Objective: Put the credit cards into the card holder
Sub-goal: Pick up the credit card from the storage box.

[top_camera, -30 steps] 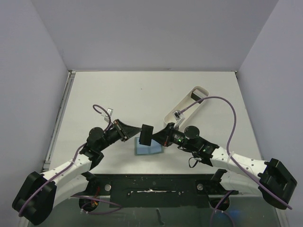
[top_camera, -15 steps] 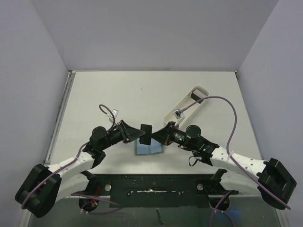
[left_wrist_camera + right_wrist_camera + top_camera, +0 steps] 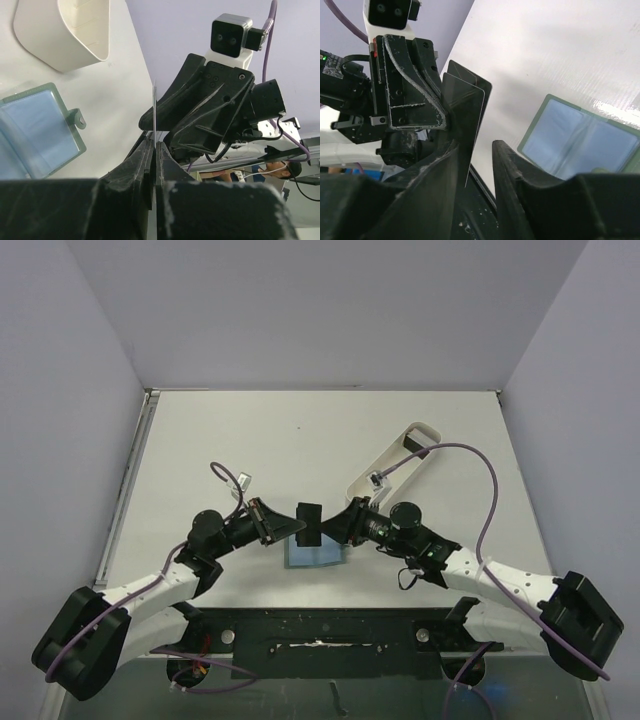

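Black credit cards (image 3: 310, 525) hang upright above the table, and two overlapping ones (image 3: 465, 105) show in the right wrist view. My left gripper (image 3: 298, 524) is shut on them, and they appear edge-on (image 3: 154, 110) between its pressed fingertips (image 3: 154, 147). My right gripper (image 3: 325, 528) faces it from the right. It is open (image 3: 476, 145): the cards rest against one finger and a clear gap separates them from the other. The card holder (image 3: 318, 557) lies unfolded on the table just below, its bluish pockets up (image 3: 580, 145) and its snap tab showing (image 3: 76, 118).
A long white oblong tray (image 3: 390, 465) lies slanted at the back right, close behind the right wrist, with a dark thing (image 3: 415, 440) in its far end. Its rounded end (image 3: 65, 35) shows in the left wrist view. Grey walls bound the table.
The left gripper moved in to the cards, opened and shut on them. The right gripper's jaws parted, releasing their pinch. The cards stayed where they were.
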`<action>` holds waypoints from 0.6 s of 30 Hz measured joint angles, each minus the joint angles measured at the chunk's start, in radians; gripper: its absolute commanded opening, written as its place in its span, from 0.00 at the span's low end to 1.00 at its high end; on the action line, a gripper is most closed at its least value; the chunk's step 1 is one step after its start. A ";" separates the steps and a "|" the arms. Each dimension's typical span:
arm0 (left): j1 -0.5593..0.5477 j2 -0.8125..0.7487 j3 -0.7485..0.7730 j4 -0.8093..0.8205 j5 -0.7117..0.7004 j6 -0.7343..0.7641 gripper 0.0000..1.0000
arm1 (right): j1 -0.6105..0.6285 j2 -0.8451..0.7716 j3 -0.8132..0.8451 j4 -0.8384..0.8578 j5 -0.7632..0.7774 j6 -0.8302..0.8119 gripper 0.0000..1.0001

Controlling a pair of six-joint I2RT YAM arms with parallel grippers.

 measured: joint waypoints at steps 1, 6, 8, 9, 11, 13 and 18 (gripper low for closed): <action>0.000 -0.003 -0.005 0.000 -0.001 0.000 0.00 | 0.000 0.002 0.001 -0.001 0.000 0.002 0.37; 0.000 -0.008 -0.014 -0.002 -0.007 0.000 0.00 | 0.001 0.044 0.028 -0.002 -0.004 0.001 0.32; 0.000 -0.008 -0.014 -0.002 -0.007 0.000 0.00 | 0.002 0.056 0.030 0.001 -0.007 0.004 0.34; 0.000 -0.009 -0.014 -0.003 -0.007 0.000 0.00 | 0.002 0.061 0.030 0.005 -0.010 0.005 0.36; 0.001 -0.008 -0.014 -0.003 -0.006 0.001 0.00 | 0.002 0.066 0.030 0.012 -0.016 0.010 0.43; 0.001 -0.008 -0.014 0.000 -0.003 0.001 0.00 | -0.003 0.065 0.030 0.026 -0.029 0.015 0.47; 0.002 0.006 -0.014 0.017 0.038 0.010 0.00 | -0.037 0.043 0.030 0.040 -0.063 0.027 0.47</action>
